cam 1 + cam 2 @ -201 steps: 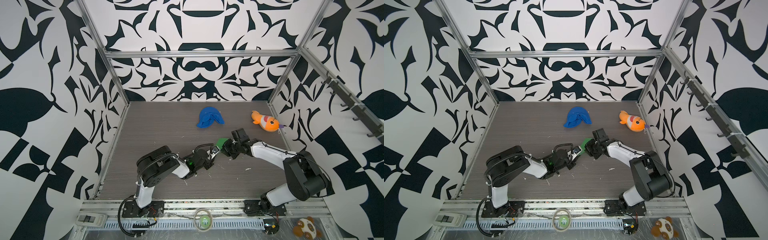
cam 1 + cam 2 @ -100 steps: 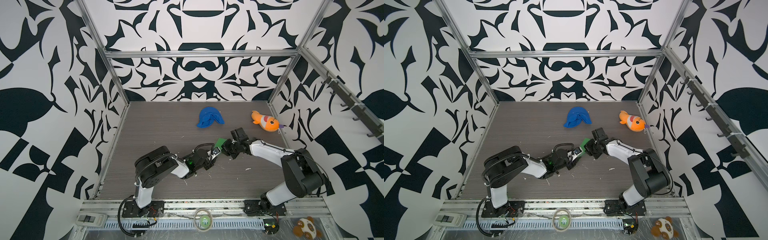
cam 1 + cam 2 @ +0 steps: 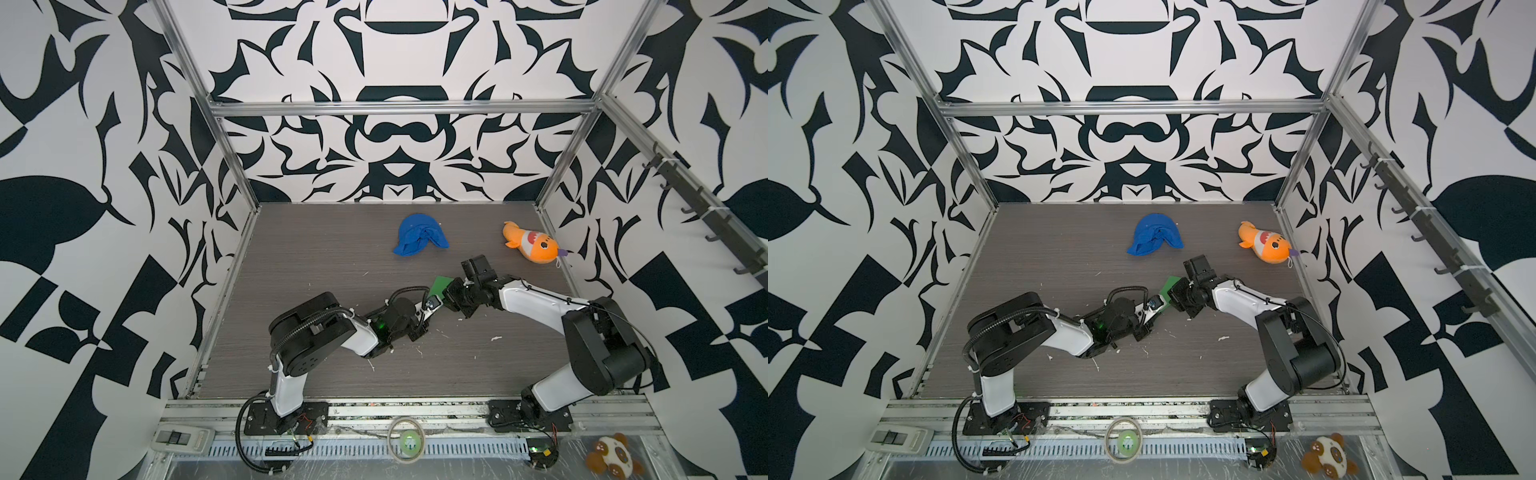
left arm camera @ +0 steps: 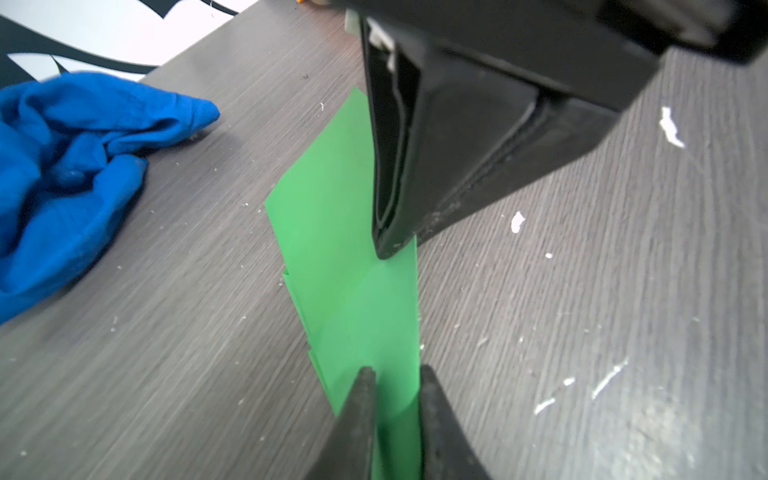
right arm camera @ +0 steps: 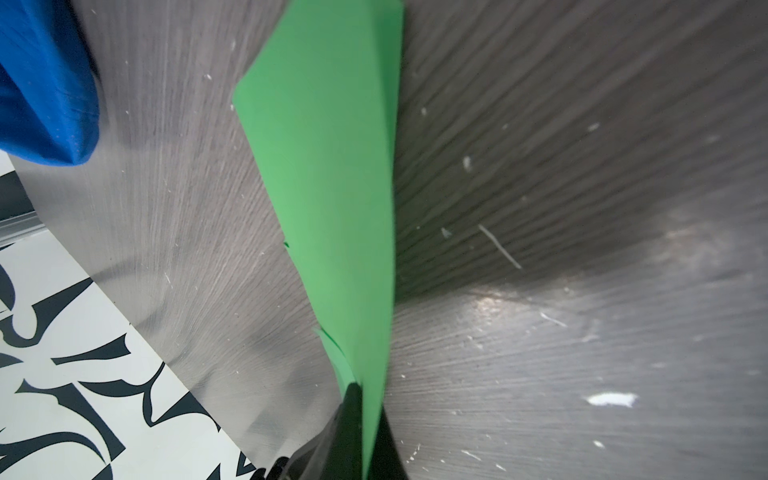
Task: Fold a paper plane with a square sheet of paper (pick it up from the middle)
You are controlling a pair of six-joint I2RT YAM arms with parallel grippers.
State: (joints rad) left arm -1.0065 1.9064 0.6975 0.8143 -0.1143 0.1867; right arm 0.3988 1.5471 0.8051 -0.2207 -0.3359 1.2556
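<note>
Nearest, on the front rail, lie a roll of tape (image 3: 406, 440), a grey switch box (image 3: 183, 437) and a brown and white plush toy (image 3: 611, 459); beyond them the two arm bases stand at the near edge of the dark wood-grain table (image 3: 311, 257), with white scraps (image 3: 494, 338) scattered on the boards between the arms; both arms reach inward and meet near the middle of the table, tip to tip; the left gripper (image 4: 392, 374) has its two fingers a narrow gap apart with one end of the green paper (image 4: 332, 208) running between them, and I cannot tell whether they pinch it or only straddle it; the paper is folded into a long narrow strip, its layers stepping out along one edge, and it spans from one gripper to the other; the right gripper (image 4: 386, 245) comes in from the other side with its jaws pressed together on the long edge of the paper, partway along; in both top views only a small green corner (image 3: 439, 284) shows between the two wrists; whether the paper touches the table cannot be made out; farther back a crumpled blue cloth (image 3: 419, 235) lies apart from the grippers, and to its right, near the side wall, an orange plush fish (image 3: 532, 245); behind them rises the black and white patterned back wall (image 3: 399, 158).
</note>
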